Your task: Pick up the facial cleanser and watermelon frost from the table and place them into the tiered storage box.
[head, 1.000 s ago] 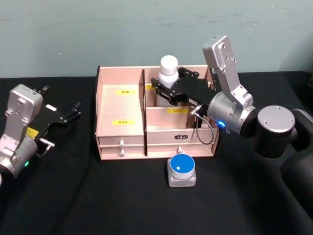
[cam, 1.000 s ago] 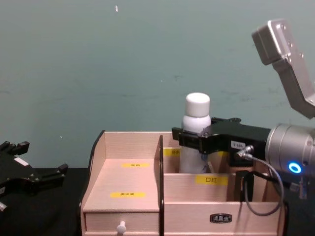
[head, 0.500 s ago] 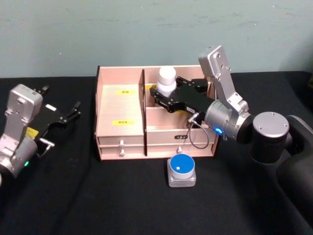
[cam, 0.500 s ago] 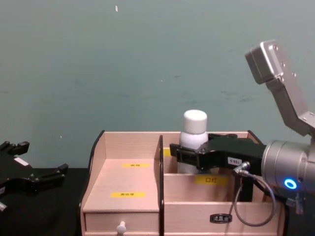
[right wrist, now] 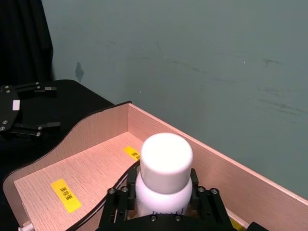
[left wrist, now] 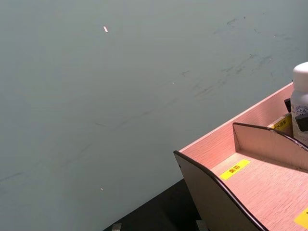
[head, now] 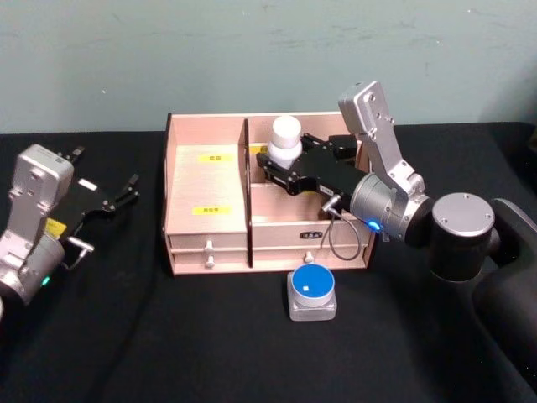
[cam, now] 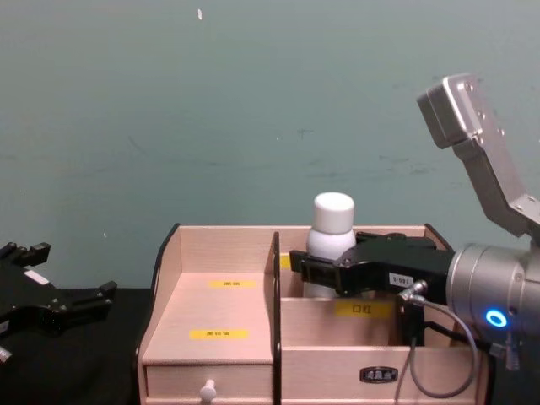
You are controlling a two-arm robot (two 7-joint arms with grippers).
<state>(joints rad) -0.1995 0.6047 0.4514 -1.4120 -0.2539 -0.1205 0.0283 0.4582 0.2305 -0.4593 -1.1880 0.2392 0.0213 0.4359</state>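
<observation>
Cleanser (head: 287, 133) is upright in a rear compartment of the box (head: 191, 180), my right gripper (head: 281, 165) opening round it to let it go; left gripper (head: 107, 200) idles open at the tabletop's (head: 168, 336) left edge.

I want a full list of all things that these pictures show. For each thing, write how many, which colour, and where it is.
facial cleanser: one, white, upright in the box's rear right compartment, being released
watermelon frost: one, clear jar with blue lid, on the table in front of the box
tiered storage box: one, light wood with yellow labels, centre of the table
table: one, black
wall: one, grey-green, behind
left gripper: one, black, open, idle at the table's left
right gripper: one, black, opening round the facial cleanser
</observation>
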